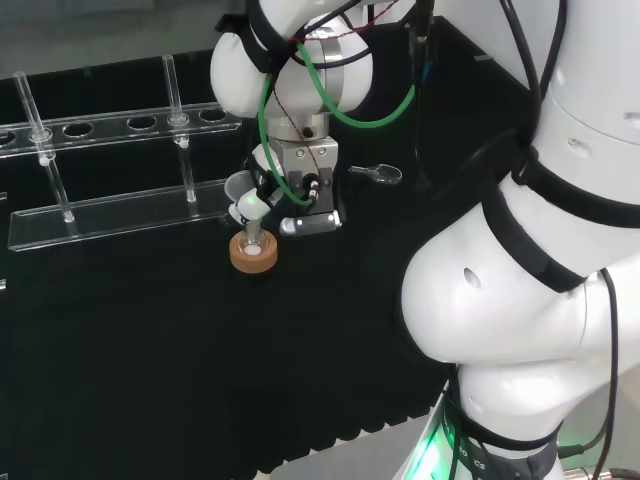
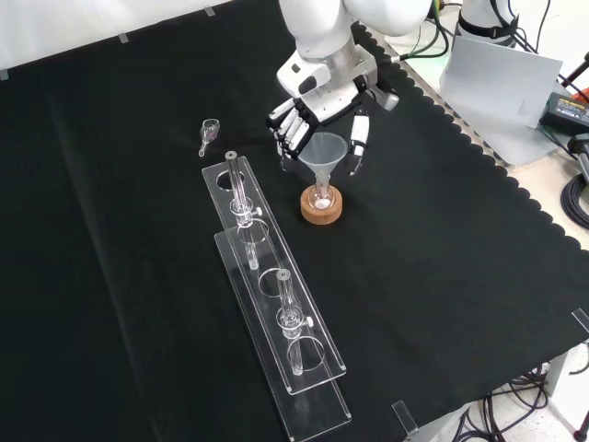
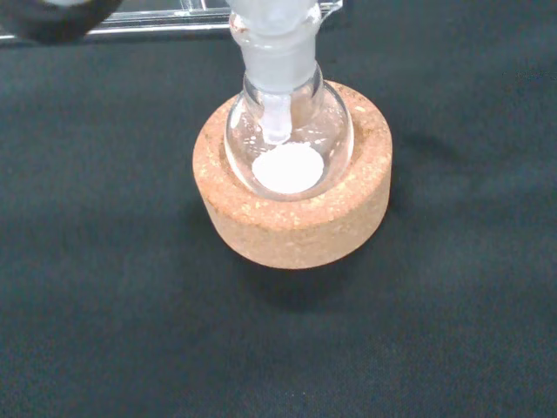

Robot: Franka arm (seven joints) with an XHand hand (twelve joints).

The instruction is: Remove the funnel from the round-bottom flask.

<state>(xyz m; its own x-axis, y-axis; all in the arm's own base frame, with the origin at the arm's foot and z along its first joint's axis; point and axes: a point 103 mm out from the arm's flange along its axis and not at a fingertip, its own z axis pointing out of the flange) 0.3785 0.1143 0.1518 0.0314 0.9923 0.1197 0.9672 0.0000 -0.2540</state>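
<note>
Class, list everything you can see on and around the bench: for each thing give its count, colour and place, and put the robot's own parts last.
Funnel: one, clear, stem in the flask's neck.
Round-bottom flask: one, clear, white powder inside, on the stand.
Cork ring: one, tan, mid-cloth.
Test-tube rack: one, clear, left of the flask in the front view, tubes standing in it.
Small scoop: one, clear, beyond the rack.
Black cloth: one, covering the bench.
Hand: one, black and white, fingers around the funnel.
Arm: one, white.

A laboratory bench draped in black cloth (image 2: 138, 184), set with chemistry glassware: a round-bottom flask (image 3: 289, 131) on a cork ring (image 3: 293, 218), and a clear test-tube rack (image 2: 276, 322).
</note>
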